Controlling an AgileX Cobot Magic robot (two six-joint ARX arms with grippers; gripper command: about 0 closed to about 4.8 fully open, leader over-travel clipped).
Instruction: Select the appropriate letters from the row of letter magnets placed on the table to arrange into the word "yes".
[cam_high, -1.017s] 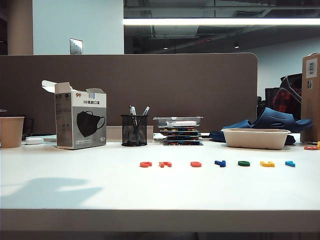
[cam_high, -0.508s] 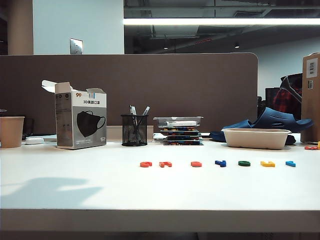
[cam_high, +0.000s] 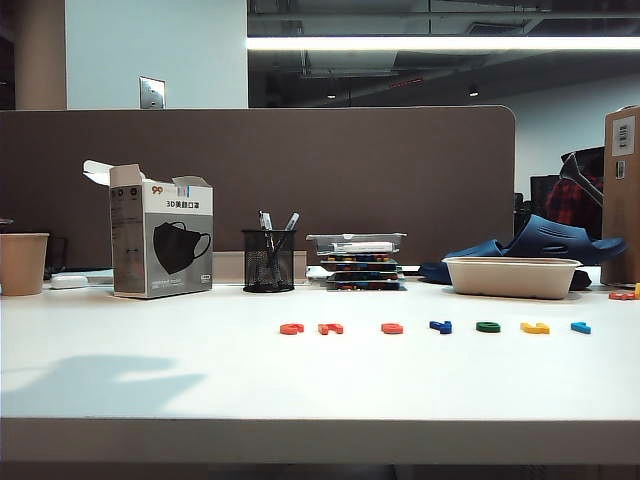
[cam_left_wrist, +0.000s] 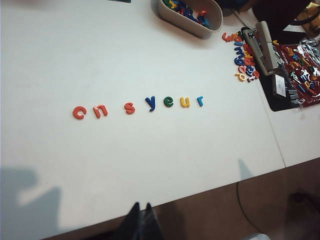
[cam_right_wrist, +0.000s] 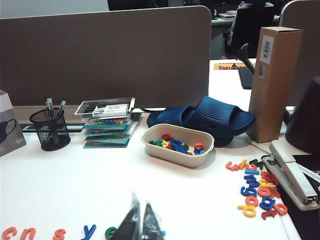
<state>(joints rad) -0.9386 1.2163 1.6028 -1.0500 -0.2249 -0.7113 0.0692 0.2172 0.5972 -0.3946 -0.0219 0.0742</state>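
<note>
Plainly, the seven letter magnets (cam_left_wrist: 137, 105) lie in one row on the white desk (cam_left_wrist: 100, 50), reading c, n, s, y, e, u, r in the left wrist view. The three wanted ones sit side by side in the middle of that row: the orange-red S (cam_left_wrist: 129, 108), the dark blue Y (cam_left_wrist: 150, 103) just beside it, then the green E (cam_left_wrist: 168, 102). A yellow letter (cam_left_wrist: 185, 102) and a light blue letter (cam_left_wrist: 200, 100) follow, while two more orange-red letters lie on the far side of the S. The left gripper (cam_left_wrist: 140, 220) hangs off the desk's front edge, well apart from the row, its dark jaws pressed together and holding nothing. The right gripper (cam_right_wrist: 139, 222) hovers above the desk with the row well below its tips; from its own camera the E (cam_right_wrist: 111, 232) shows just beside the jaws and the Y (cam_right_wrist: 89, 231) and S (cam_right_wrist: 59, 233) farther along, none of them touched. Its jaws are closed too, with nothing between them. Neither gripper appears in the exterior view, where the row (cam_high: 434, 327) lies flat and undisturbed. A beige tray (cam_right_wrist: 150, 145) of spare letters stands behind the row.
</note>
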